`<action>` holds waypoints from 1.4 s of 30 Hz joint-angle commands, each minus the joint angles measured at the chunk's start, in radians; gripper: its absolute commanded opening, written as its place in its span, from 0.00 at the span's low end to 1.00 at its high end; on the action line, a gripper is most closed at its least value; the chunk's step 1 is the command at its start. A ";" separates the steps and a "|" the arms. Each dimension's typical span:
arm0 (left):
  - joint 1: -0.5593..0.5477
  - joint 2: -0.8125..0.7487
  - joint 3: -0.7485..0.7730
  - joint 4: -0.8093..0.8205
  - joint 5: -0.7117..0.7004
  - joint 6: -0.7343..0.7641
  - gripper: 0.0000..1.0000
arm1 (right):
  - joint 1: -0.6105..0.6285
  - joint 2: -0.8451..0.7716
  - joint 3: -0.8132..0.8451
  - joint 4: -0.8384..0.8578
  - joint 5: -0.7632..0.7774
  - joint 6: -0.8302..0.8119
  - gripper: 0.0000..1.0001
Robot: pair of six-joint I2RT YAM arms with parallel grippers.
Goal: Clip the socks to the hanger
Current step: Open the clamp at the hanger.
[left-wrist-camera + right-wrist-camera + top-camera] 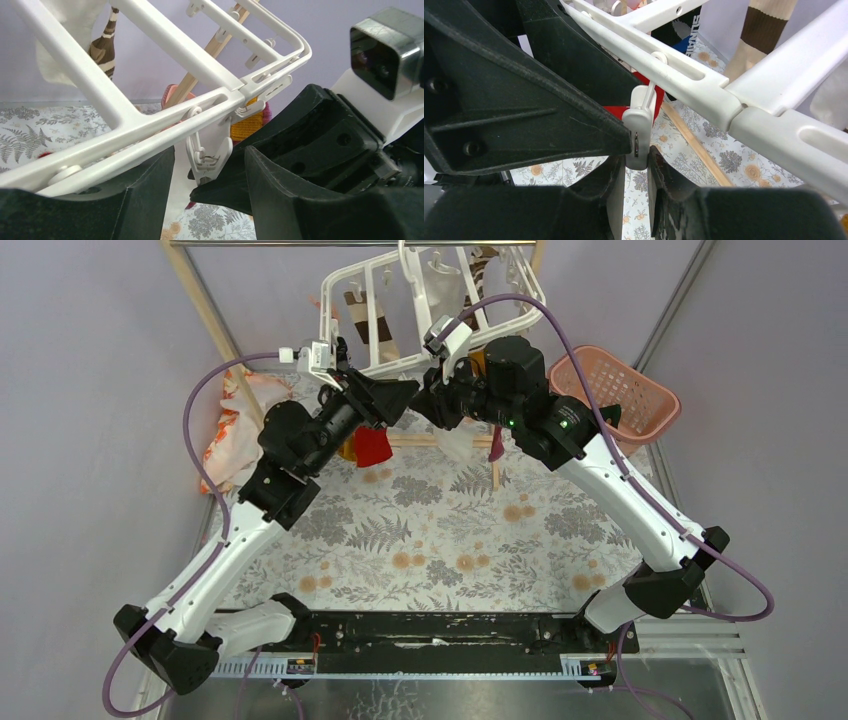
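Left wrist view, check 1: report the left gripper (209, 150) and the large white plastic rectangular hanger (170, 35). (Desk)

I read the left gripper as spread wide, its two black fingers (142, 200) well apart. The hanger's near edge bar crosses above the finger at the view's left. A small white plastic clip (207, 157) dangles from that bar into the gap between the fingers. Behind it, an orange knitted sock (247, 125) hangs under the frame's corner. (Operator)

Right wrist view, check 2: report the right gripper (636, 162). (Desk)

I read it as pinching the clip: one black finger (669, 200) presses on each side of the clip's lower end. The left gripper's finger fills the upper left of this view, its tip just beside the clip. (Operator)

Top external view, check 3: locate the task items. (Desk)

I see the hanger tilted at the far end of the floral-patterned table (450, 530), its hook up at the metal rod (300, 243) of the wooden rack (205, 310). A brown-striped sock (357, 318) hangs from the frame's left part. A red sock (372, 447) hangs beneath the near edge, just beside the left gripper; what holds it I cannot tell. A pink lattice basket (615, 380) stands far right; an orange-and-white patterned cloth (235, 425) lies far left. (Operator)
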 commanded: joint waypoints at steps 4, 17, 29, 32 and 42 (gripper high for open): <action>0.001 0.029 0.052 0.099 -0.025 0.011 0.60 | 0.017 -0.034 0.018 -0.063 -0.094 0.015 0.00; -0.003 0.016 0.039 0.098 -0.047 0.020 0.52 | 0.017 -0.041 0.011 -0.059 -0.091 0.011 0.00; -0.003 0.017 0.034 0.112 -0.042 0.005 0.38 | 0.017 -0.055 -0.004 -0.056 -0.101 0.008 0.00; -0.002 0.022 0.035 0.114 -0.029 -0.004 0.38 | 0.016 -0.059 -0.004 -0.056 -0.106 0.009 0.00; -0.003 0.059 0.060 0.111 0.023 -0.024 0.25 | 0.017 -0.054 -0.002 -0.059 -0.108 0.005 0.00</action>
